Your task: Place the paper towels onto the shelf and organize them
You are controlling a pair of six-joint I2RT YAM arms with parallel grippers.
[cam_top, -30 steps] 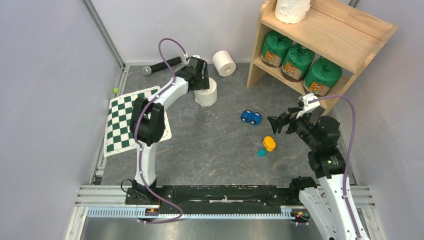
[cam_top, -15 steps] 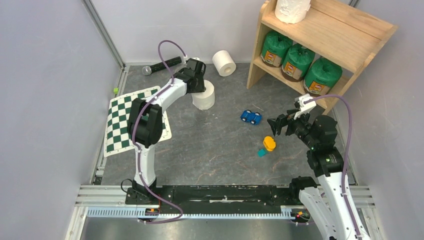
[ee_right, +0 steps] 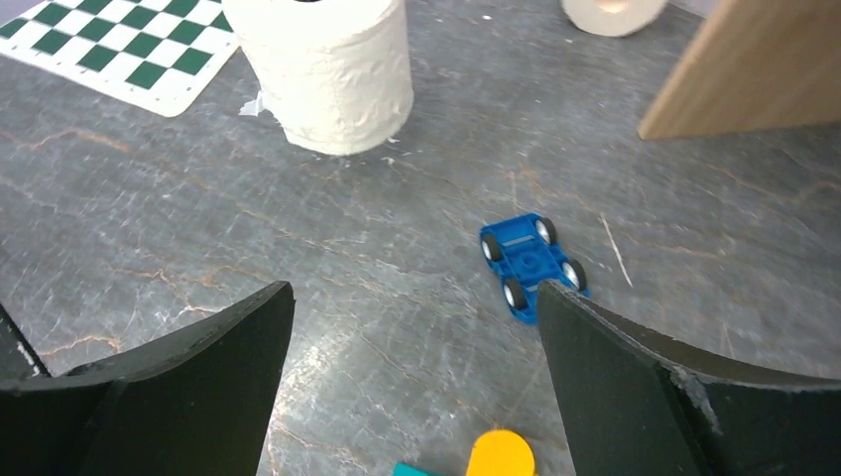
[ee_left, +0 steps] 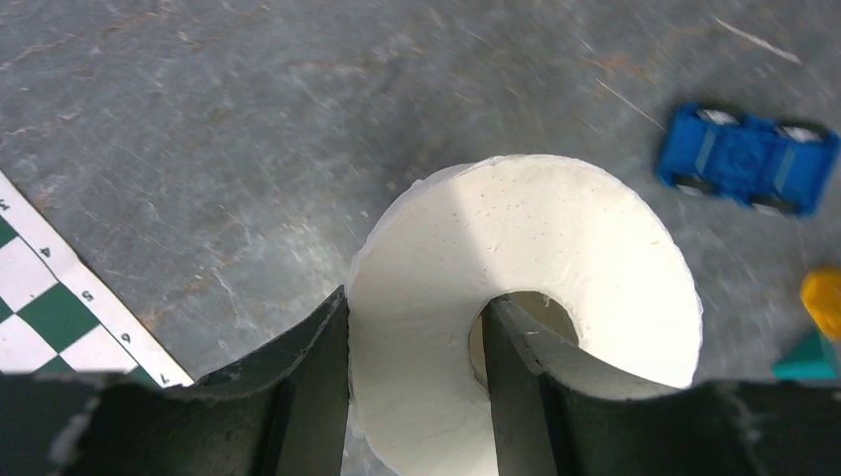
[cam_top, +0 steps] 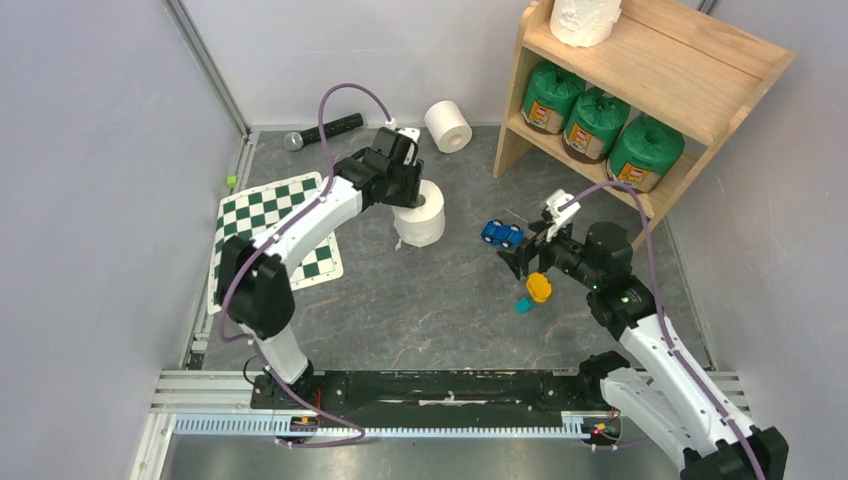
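The left gripper (ee_left: 415, 332) pinched the wall of the white roll (cam_top: 420, 216), one finger in its hole, well left of the shelf (cam_top: 690, 62), a good hold, it seemed, for something so light and squashy, while the right gripper (ee_right: 415, 294) was spread wide, empty.

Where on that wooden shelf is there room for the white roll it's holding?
The shelf's top board is bare except for one white roll at its end; the held roll should fit. The lower tier is crowded: three green containers fill it. Bare floor lies between the checkered mat and the orange toy.
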